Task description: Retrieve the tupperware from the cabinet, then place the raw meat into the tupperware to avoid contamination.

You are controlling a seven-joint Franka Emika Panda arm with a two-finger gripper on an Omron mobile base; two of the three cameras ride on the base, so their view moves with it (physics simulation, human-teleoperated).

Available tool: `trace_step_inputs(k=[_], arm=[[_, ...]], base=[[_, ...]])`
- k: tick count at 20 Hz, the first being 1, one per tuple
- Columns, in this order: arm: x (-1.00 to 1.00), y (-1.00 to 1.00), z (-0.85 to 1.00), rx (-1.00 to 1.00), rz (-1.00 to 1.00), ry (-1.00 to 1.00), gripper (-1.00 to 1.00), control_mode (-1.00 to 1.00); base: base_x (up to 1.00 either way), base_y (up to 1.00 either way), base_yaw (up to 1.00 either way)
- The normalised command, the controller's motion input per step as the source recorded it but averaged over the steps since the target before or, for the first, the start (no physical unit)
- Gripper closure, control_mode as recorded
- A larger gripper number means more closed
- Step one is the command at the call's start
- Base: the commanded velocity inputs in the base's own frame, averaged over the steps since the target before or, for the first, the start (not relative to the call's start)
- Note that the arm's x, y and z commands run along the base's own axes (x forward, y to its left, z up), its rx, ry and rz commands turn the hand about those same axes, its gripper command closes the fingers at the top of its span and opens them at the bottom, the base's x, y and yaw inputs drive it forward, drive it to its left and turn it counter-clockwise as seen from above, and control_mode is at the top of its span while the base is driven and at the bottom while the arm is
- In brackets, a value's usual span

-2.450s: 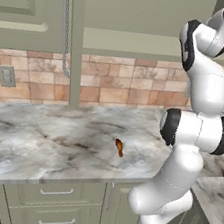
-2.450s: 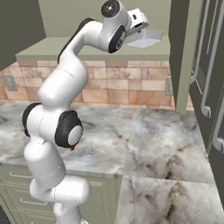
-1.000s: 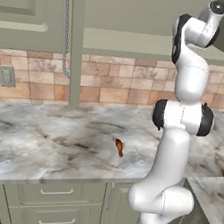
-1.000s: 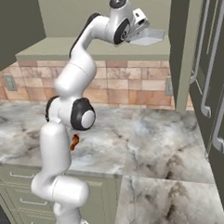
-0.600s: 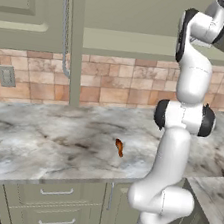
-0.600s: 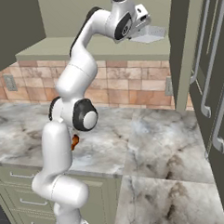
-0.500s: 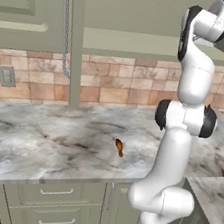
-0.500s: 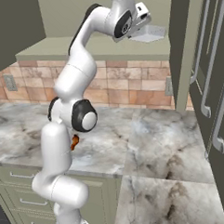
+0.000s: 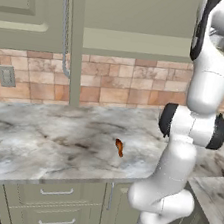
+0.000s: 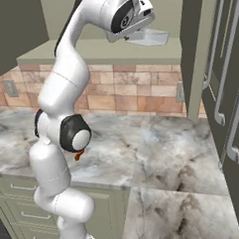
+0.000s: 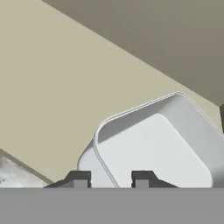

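The cabinet [image 10: 93, 55] stands open, its green shelf above the counter. My gripper [image 10: 135, 35] reaches in at shelf height from the left. The pale grey tupperware [image 10: 148, 38] hangs at its fingers, tilted and slightly above the shelf. In the hand view the gripper [image 11: 110, 178] is shut on the near wall of the tupperware [image 11: 157, 148], one fingertip inside the rim and one outside. The raw meat [image 9: 119, 148], a small reddish-orange chunk, lies on the marble counter [image 9: 39, 139] far below the hand; a bit of the raw meat [image 10: 78, 154] peeks out beside the arm's elbow.
The open cabinet door [image 10: 215, 67] with long silver handles juts out on the right. Another door [image 9: 72, 32] stands edge-on left of the opening. A tiled backsplash [image 9: 113, 84] carries a grey outlet plate [image 9: 7, 75]. Drawers [image 9: 57, 193] sit under the counter.
The jaws have closed in on the tupperware's wall. The hand has risen a little at the shelf, with the tupperware tipping and shifting slightly left. The raw meat has not moved.
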Motion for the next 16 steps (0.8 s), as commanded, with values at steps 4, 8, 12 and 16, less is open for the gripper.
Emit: trace_step_inputs(k=[4, 8, 12, 16], arm=[[-0.99, 0.60, -0.92, -0.06, 0.05, -0.16, 1.00, -1.00], [-0.96, 0.57, -1.00, -0.12, 0.08, -0.15, 1.00, -1.00], [-0.97, 0.57, -1.00, -0.12, 0.09, -0.13, 1.00, -1.00], [-0.97, 0.60, -1.00, -0.13, 0.10, -0.09, 1.00, -1.00]], base=[[0.00, 0.00, 0.00], [0.00, 0.00, 0.00], [0.00, 0.00, 0.00], [0.00, 0.00, 0.00]])
